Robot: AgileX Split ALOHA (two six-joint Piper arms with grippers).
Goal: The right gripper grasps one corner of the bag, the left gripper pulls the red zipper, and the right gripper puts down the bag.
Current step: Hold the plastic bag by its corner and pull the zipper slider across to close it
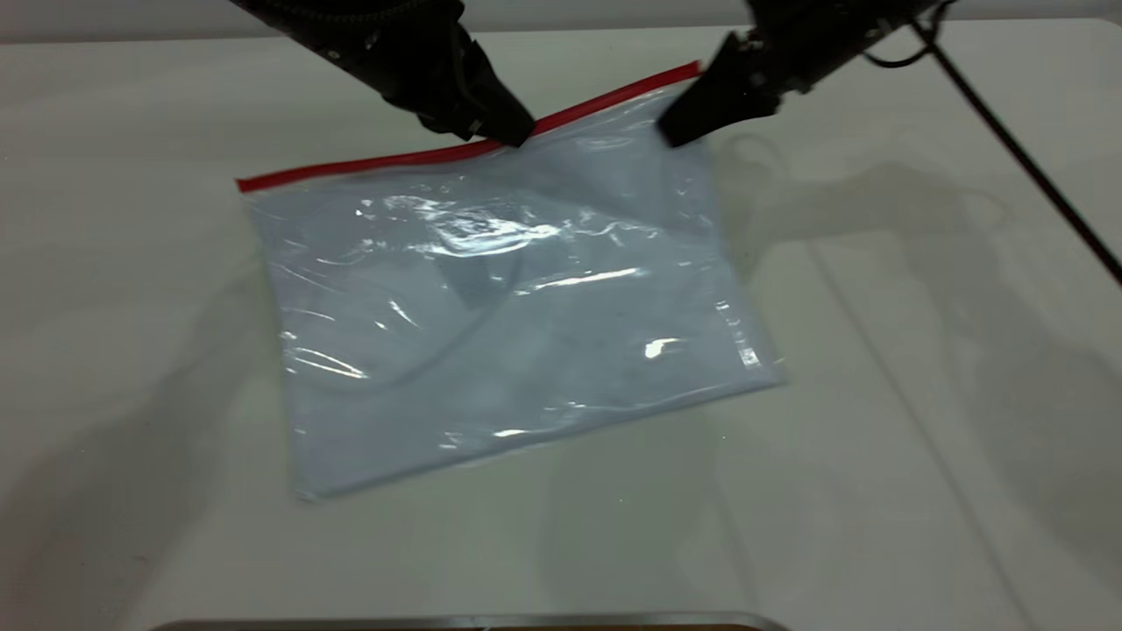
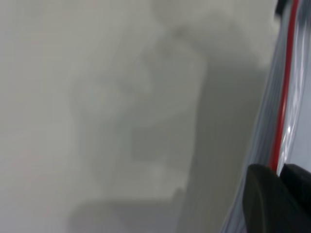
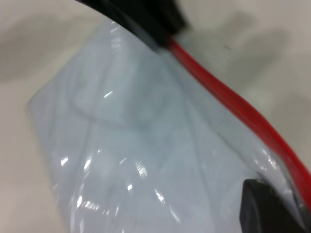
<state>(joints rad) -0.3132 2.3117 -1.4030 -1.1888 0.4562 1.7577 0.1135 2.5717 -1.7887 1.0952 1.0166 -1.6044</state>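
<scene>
The clear bag (image 1: 508, 333) with white sheets inside is held with its zipper edge up off the table. Its red zipper (image 1: 368, 162) runs along the far edge. My left gripper (image 1: 517, 133) is shut on the zipper near its middle; in the left wrist view the red strip (image 2: 284, 87) passes between its fingers (image 2: 265, 204), and the slider tab is hidden. My right gripper (image 1: 677, 131) is shut on the bag's corner (image 1: 692, 74) where the red strip ends and holds it raised. The right wrist view shows one of its fingers (image 3: 269, 208) against the plastic (image 3: 146, 145), the zipper (image 3: 233, 97) and the left gripper (image 3: 150, 24) farther off.
The white table (image 1: 877, 438) surrounds the bag. A thin black cable (image 1: 1026, 158) trails from the right gripper across the far right. A metal edge (image 1: 456, 622) shows at the near border.
</scene>
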